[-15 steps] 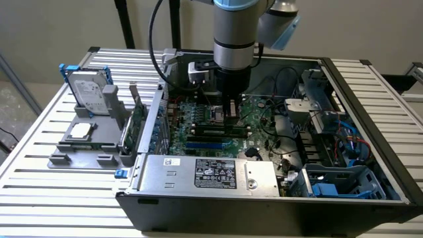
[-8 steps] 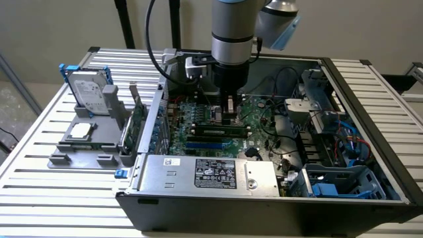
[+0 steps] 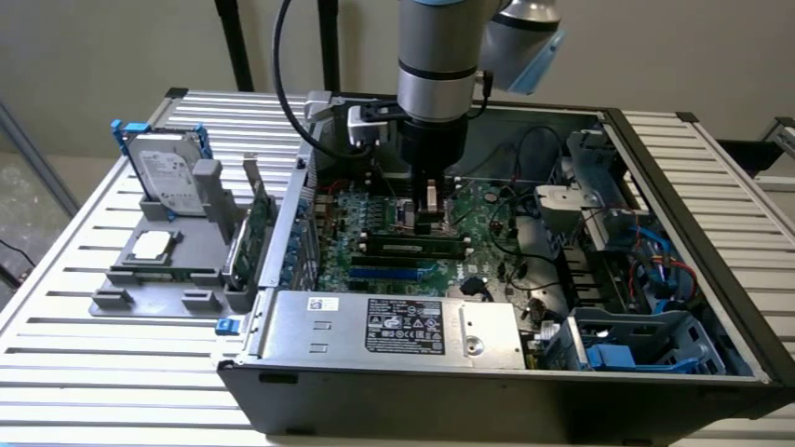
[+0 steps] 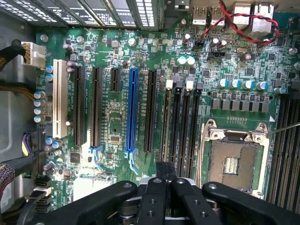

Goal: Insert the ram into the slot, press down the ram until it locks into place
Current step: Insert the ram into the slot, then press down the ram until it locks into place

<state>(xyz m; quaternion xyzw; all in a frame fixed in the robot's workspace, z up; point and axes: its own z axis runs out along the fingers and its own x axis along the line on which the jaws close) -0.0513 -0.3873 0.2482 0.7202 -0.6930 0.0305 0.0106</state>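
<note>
Note the claw (image 3: 429, 216) drawn narrow, fingers (image 4: 164, 187) together with nothing seen between them, poised over the motherboard (image 4: 112, 122) inside the open computer case (image 3: 522, 391). Locate the ram (image 3: 412, 246) just below the claw tip, standing edge-up along the slot (image 3: 464, 248); treat the seating and the state of the end clips as unconfirmed. Expect a tilted stick and one unlatched clip from off-centre pressure. Expect bent contacts or a flexed board from force on a misaligned notch. Guard against a sideways slip onto the neighbouring memory sockets (image 4: 187, 124) or the open CPU socket (image 4: 232, 159) just beside them. Keep clear of the black cables (image 3: 522, 200) toward the exterior view's right and the case wall (image 3: 298, 205) toward its left. Count on open room straight above, less toward the power supply (image 3: 385, 326) near the case front.
</note>
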